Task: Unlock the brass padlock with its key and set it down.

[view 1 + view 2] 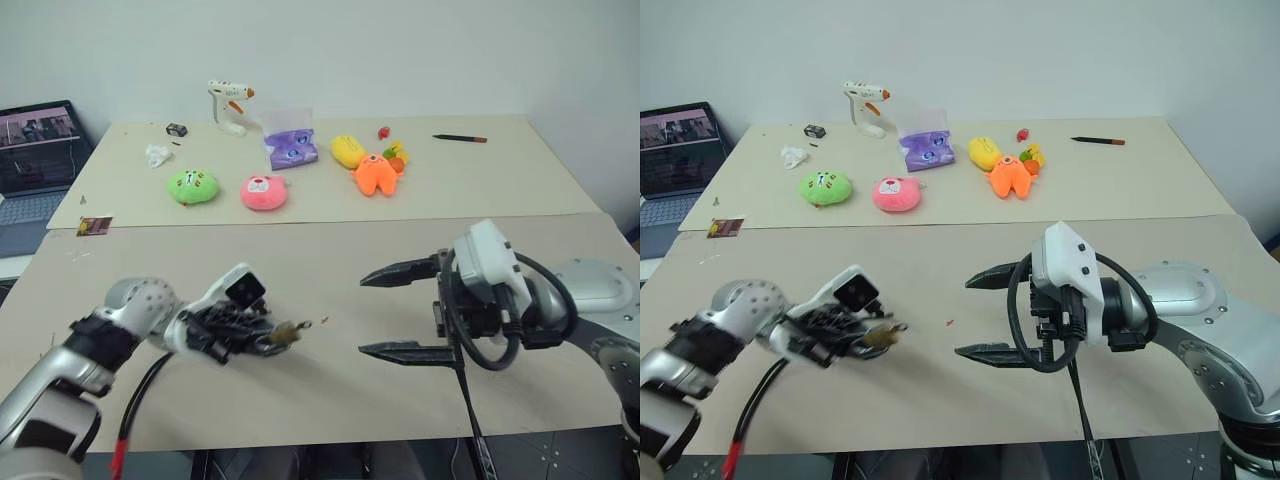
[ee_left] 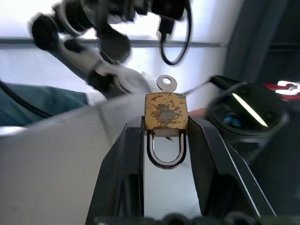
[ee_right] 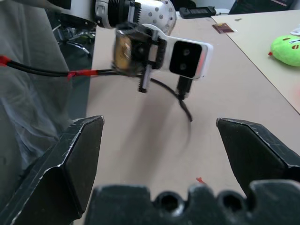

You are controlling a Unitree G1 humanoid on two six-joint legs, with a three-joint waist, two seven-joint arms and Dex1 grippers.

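Observation:
My left gripper (image 1: 272,336) is shut on the brass padlock (image 2: 165,110), clamping its worn golden body between the two black fingers. The silvery shackle (image 2: 166,151) lies back between the fingers. The key (image 2: 166,83) sticks out of the padlock's far end, showing its round silvery head. The padlock (image 1: 288,333) hangs above the near table, facing my right gripper (image 1: 373,312). That gripper stands open a short way to its right, fingers pointing at it, nothing between them. In the right wrist view the padlock (image 3: 124,50) is ahead of the wide-apart fingers (image 3: 77,154).
The far table (image 1: 500,180) carries a green plush (image 1: 192,186), a pink plush (image 1: 264,192), an orange plush (image 1: 374,172), a purple bag (image 1: 291,148), a glue gun (image 1: 229,105) and a pen (image 1: 460,138). A laptop (image 1: 35,150) sits far left. A tiny red scrap (image 1: 949,323) lies between the grippers.

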